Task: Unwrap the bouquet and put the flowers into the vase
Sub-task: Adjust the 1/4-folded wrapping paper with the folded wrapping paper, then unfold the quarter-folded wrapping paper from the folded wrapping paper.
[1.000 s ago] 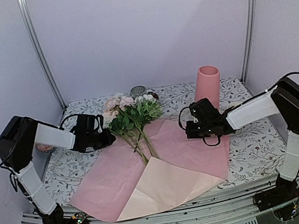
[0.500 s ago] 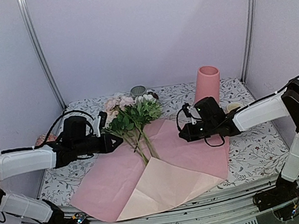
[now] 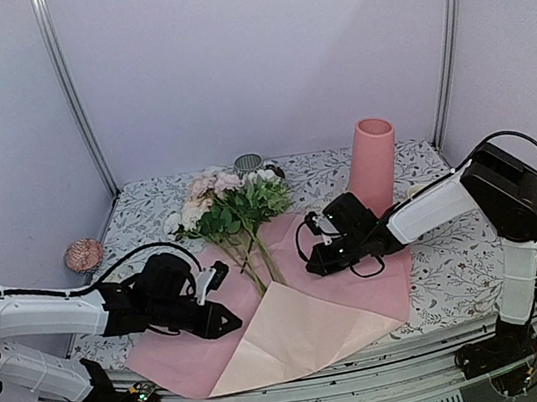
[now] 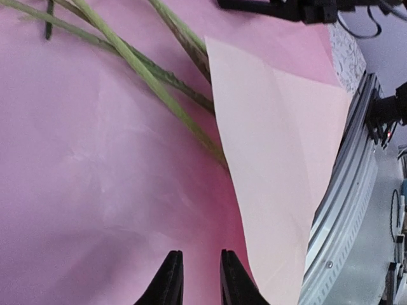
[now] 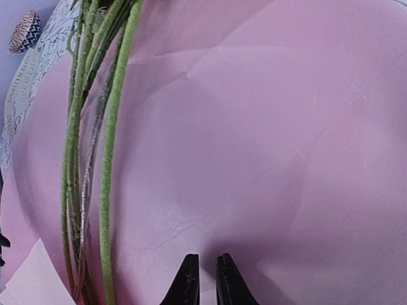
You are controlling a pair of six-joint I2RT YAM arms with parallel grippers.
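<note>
**Obscured items.** The flowers (image 3: 234, 206), a bunch of pink, white and peach artificial blooms on long green stems, lie on the opened sheet of pale pink wrapping paper (image 3: 171, 359). The heads point to the far side of the floral-patterned table cover (image 3: 451, 275). The lower stem ends run under the folded-over peach flap (image 3: 298, 333) of the paper and cannot be seen. Both wrist views show stems only; the blooms are cut off at the frame edge. The tall matte pink cylindrical vase (image 3: 374, 160) stands upright at the far right, apart from the flowers. Its base is hidden behind the right arm. A grey ribbed round object (image 3: 248, 162) behind the blooms is mostly covered and cannot be identified.

**Arm pose.** The left arm reaches low and nearly flat across the table. The left gripper (image 3: 224, 319) sits over the near left part of the paper, close to the edge of the flap. Its jaws are parted by a narrow gap with nothing between them. The right arm bends at the elbow and extends leftward. The right gripper (image 3: 311, 267) is low over the paper, just right of the stems. Its fingertips stand slightly apart and grip nothing.
</note>
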